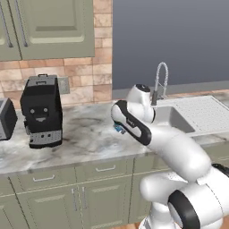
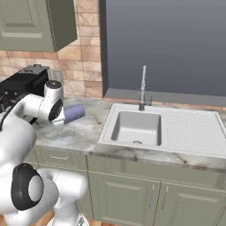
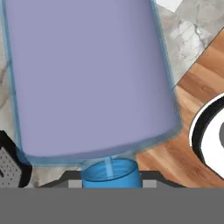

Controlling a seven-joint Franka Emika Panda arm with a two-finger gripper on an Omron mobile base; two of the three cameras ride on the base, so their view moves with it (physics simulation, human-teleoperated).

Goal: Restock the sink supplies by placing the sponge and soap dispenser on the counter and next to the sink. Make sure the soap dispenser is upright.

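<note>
1. Marble tabletop runs under olive cabinets, with a brick backsplash behind.
2. Sink with its chrome faucet sits at the right.
3. Black coffee machine stands far left.
4. Soap dispenser hangs tilted on its side above the tabletop, left of the sink.
5. Jaws are clamped on the soap dispenser at its blue pump.
</note>
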